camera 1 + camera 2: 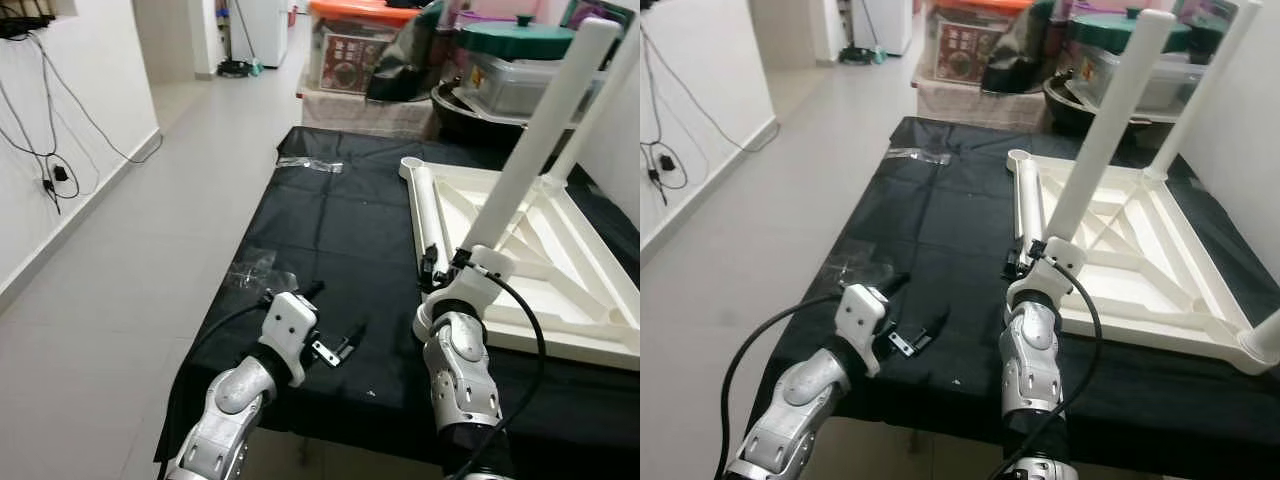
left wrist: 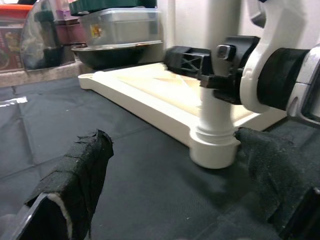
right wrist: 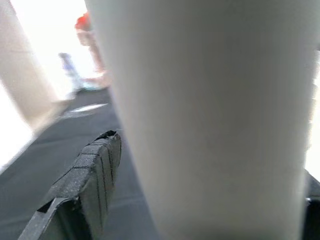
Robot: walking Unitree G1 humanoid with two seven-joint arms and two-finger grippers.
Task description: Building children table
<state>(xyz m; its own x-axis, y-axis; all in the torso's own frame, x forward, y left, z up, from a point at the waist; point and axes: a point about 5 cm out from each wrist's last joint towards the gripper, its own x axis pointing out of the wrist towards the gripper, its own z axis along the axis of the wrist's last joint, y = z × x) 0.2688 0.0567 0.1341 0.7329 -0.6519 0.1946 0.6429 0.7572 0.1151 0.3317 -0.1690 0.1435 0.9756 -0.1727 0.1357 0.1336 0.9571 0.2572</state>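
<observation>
The white tabletop (image 1: 560,270) lies upside down on a black cloth (image 1: 330,240) spread over the surface, and the right pincer (image 1: 1035,262) sits at its near corner, the two fingers on either side of the base of an upright white leg (image 1: 540,140). From the right wrist view the leg (image 3: 210,110) passes between the fingers with one black finger (image 3: 90,170) close beside it, so I judge the pincer open around the leg, low down just above the socket (image 2: 215,147). A second leg (image 1: 600,110) stands beyond it at the far corner, and a loose leg (image 1: 430,215) lies flat along the tabletop's edge just ahead of the right pincer.

The left pincer (image 1: 335,320) hovers over the bare cloth a little to the side of the right one, fingers spread wide and holding nothing; its wrist view looks straight across at the socket.

The step in hand looks like seating this leg. To do it well, I'd say the leg has to be kept square to the tabletop and pressed or turned straight down its own axis; gripping so low would give little leverage against tilt, so any lean should be corrected before pushing. The free pincer could steady the tabletop's edge so it doesn't slide on the cloth
</observation>
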